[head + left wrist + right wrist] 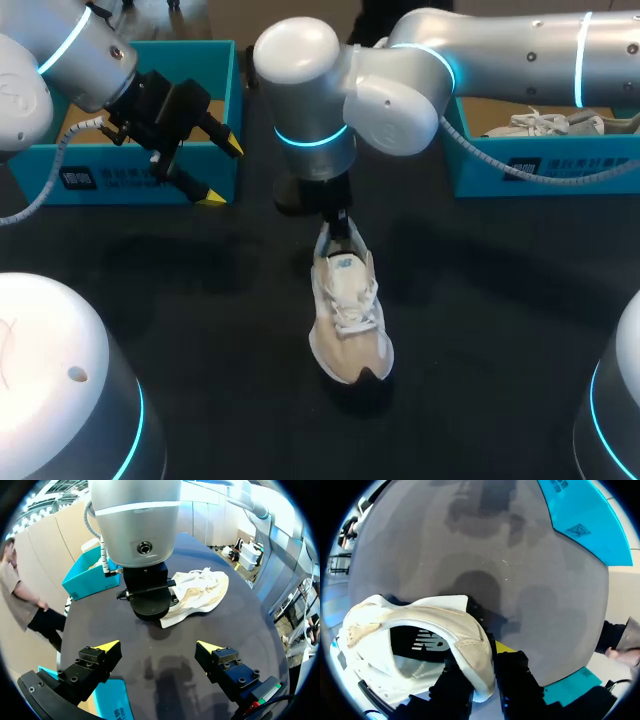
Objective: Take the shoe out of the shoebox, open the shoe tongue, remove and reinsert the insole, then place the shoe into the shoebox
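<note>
Soft cloth shoe (348, 320), matt dark table (200, 330), smooth cardboard shoebox (130, 185), glossy right arm (500, 50)

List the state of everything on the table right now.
Shoe: upright on the table, laced.
Right gripper: shut on the shoe's heel.
Left gripper: open, empty.
Left shoebox: open-topped.
Right shoebox: open-topped, second shoe inside.

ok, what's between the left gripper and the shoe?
Ahead of the left gripper: bare table, then the right gripper, shut on the shoe at its heel. The left wrist view shows it.
</note>
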Controlling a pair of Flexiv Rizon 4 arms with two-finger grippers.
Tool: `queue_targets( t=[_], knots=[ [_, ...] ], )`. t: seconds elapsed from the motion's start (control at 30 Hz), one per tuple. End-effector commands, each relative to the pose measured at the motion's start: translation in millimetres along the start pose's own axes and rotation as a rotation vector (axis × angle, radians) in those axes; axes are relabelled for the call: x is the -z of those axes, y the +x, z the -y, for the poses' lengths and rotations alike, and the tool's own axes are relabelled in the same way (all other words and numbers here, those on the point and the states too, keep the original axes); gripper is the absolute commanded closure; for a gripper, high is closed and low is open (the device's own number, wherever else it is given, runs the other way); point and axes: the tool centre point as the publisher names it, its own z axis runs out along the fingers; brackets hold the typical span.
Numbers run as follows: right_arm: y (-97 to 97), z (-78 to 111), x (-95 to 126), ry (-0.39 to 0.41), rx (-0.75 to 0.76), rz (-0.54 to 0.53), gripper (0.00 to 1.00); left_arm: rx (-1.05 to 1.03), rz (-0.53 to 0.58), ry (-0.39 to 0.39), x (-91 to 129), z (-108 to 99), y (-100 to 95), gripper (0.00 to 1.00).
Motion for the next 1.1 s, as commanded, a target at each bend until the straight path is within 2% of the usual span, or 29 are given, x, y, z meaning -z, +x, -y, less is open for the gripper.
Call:
queue_targets(
  t=[0.03,0.2,0.37,0.6,0.87,0.93,1.1],
  knots=[
    [4.6,-1.6,5,0.001,-0.005,0.003,1.0,0.0,0.001,-0.005,1,0,1.1,0.0],
    [10.6,5.5,28,-0.039,-0.046,0.001,1.0,0.0,0.001,-0.005,1,0,1.1,0.0],
    [14.4,20.8,74,-0.058,-0.066,0.04,1.0,0.0,0.001,-0.005,1,0,1.1,0.0],
    [17.2,36.0,134,-0.025,-0.026,0.047,1.0,0.0,0.001,-0.005,1,0,1.1,0.0],
    [11.1,43.9,193,0.004,-0.003,0.092,1.0,0.0,0.001,-0.005,1,0,1.1,0.0],
    [7.9,44.4,206,-0.019,0.006,0.109,1.0,0.0,0.001,-0.005,1,0,1.1,0.0],
    [-0.6,46.9,234,-0.019,0.028,0.141,1.0,0.0,0.001,-0.005,1,0,1.1,0.0]
  ],
)
